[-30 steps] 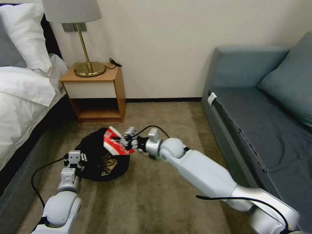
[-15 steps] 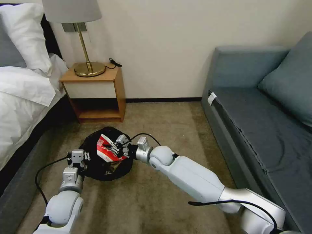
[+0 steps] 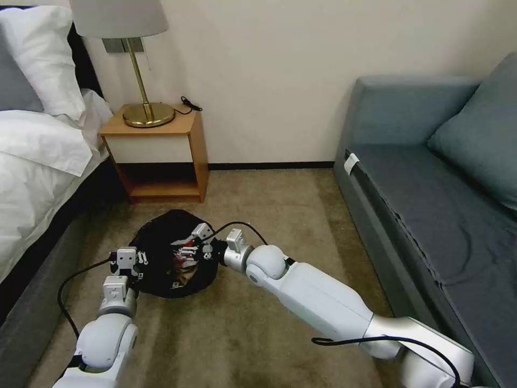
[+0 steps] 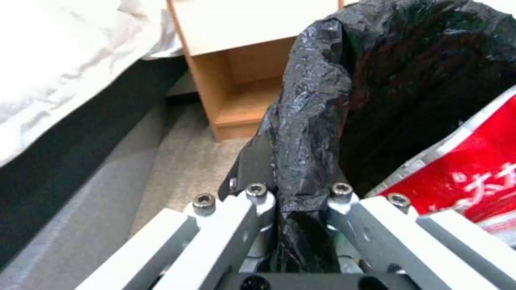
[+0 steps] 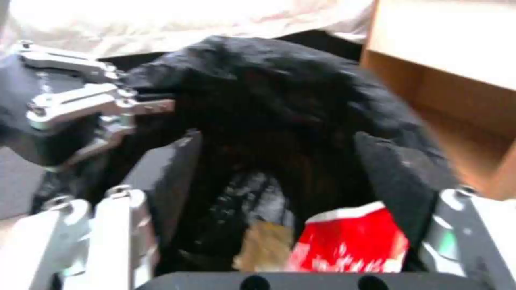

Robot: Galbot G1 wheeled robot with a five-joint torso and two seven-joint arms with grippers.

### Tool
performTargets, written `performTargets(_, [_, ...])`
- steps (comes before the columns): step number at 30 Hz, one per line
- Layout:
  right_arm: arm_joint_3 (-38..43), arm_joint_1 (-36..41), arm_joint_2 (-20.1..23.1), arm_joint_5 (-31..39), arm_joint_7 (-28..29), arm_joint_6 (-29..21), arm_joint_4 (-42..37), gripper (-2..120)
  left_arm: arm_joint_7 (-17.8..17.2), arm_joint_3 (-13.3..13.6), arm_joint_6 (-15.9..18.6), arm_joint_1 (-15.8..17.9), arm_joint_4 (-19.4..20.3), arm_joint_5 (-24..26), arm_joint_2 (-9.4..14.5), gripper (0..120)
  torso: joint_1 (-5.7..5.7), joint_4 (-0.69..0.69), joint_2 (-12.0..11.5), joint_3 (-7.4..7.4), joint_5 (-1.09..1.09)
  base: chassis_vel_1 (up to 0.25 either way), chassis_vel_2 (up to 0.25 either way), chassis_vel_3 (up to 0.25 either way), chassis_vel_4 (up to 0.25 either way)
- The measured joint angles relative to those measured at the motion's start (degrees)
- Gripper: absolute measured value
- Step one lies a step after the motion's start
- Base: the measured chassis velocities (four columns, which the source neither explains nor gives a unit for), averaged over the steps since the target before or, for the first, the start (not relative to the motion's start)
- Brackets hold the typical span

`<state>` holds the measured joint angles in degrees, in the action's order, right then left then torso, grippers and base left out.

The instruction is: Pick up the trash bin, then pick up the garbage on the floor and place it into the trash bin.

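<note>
Our right gripper (image 3: 189, 249) hangs over the mouth of the trash bin (image 3: 156, 242) with its fingers (image 5: 395, 179) spread wide and nothing between them — a second ago it was carrying the red-white carton (image 5: 349, 241) above the rim, and half a second ago it had lowered it into the opening. Now the carton lies loose inside the black liner, below the parted fingers, next to a tan scrap of crumpled paper (image 5: 266, 249), so we judge this piece of garbage delivered and the drop finished. The right wrist view shows the two dark pads standing well apart on either side of the bin's hollow, touching neither the carton nor the bag as far as we can tell. Our left gripper (image 4: 293, 197) is clamped on a fold of the black bag (image 4: 306, 121) at the bin's left edge — it has kept that hold throughout and the bin has barely shifted. Around the bin we see bare carpet (image 3: 258, 323), the wooden nightstand (image 3: 161, 156) beyond it, and the bed (image 3: 37, 156) to our left.
</note>
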<state>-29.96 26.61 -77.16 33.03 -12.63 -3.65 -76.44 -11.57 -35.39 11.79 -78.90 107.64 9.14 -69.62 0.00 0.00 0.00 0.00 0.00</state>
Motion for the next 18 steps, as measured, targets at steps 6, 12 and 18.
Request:
performTargets(6, [3.9, 0.2, 3.4, 0.6, 3.7, -2.0, 0.7, 99, -1.2, -2.1, 0.0, -0.1, -0.4, 2.4, 1.0, 4, 0.0, 0.0, 0.0, 0.0, 0.0, 0.0, 0.0, 0.0, 0.0])
performTargets(12, [6.9, 1.4, 5.1, -0.1, 5.8, -3.1, 5.3, 100, -1.5, -2.6, 0.0, -0.3, -0.5, 3.0, 1.3, 4, 0.0, -0.02, 0.0, 0.0, 0.01, 0.0, 0.0, 0.0, 0.0])
performTargets(18, [10.2, 3.0, 5.0, -1.6, 5.9, -3.2, 10.6, 100, -1.8, -2.8, -0.3, 0.0, -1.7, 3.3, 1.7, 4, 0.0, -0.01, 0.0, 0.0, 0.01, 0.0, 0.0, 0.0, 0.0])
